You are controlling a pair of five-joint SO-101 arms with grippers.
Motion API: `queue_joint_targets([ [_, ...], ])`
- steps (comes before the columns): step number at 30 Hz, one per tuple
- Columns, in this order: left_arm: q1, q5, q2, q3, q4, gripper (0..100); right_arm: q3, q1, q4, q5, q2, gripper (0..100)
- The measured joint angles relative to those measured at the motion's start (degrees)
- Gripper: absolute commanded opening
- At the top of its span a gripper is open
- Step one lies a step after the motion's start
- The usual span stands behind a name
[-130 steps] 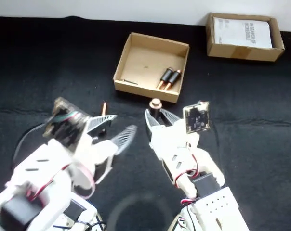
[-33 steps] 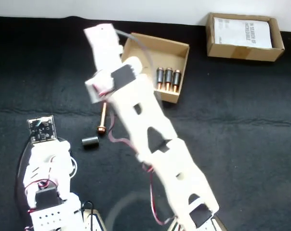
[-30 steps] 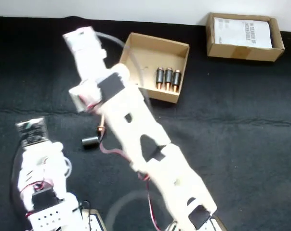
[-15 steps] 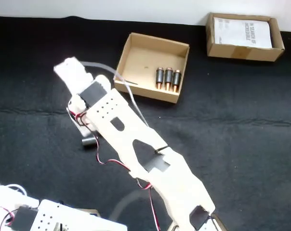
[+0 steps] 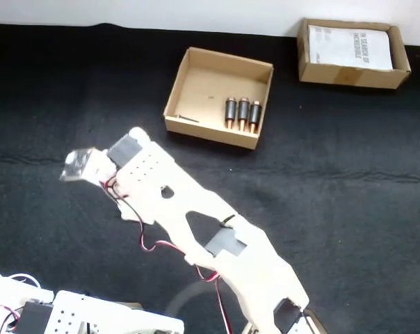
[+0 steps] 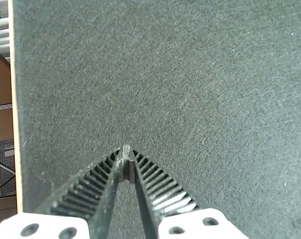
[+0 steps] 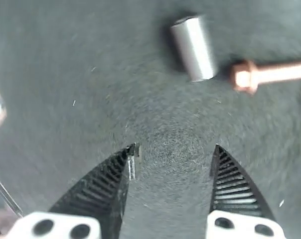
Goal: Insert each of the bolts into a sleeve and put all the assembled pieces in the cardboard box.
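- Bolt (image 7: 272, 72), copper-coloured, lies flat on the black cloth (image 6: 190, 74). Its head is just beside one end of the loose grey sleeve (image 7: 193, 47), and the two are not yet joined.
- Right gripper (image 7: 173, 149) hangs over the cloth near the pair, jaws spread wide and empty, probably set to pick one of them up.
- Left gripper (image 6: 125, 149) is closed on nothing, over cloth away from the parts.
- Cardboard box (image 5: 189, 80) holds three assembled pieces (image 5: 242, 113) side by side against one wall, well apart from the right arm (image 5: 196, 209) stretched across the cloth.
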Motion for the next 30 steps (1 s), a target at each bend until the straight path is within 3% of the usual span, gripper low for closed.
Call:
queue_joint_targets([
  [12,-0.09,0.00,0.00,0.00,0.00,2,0.53,-0.79,-2.64,19.08,0.00,20.5],
  [23,-0.09,0.00,0.00,0.00,0.00,2,0.62,-0.88,-19.69,17.23,3.96,20.5],
  [30,-0.09,0.00,0.00,0.00,0.00,2,-5.54,-2.37,-21.10,14.33,10.73,20.5],
])
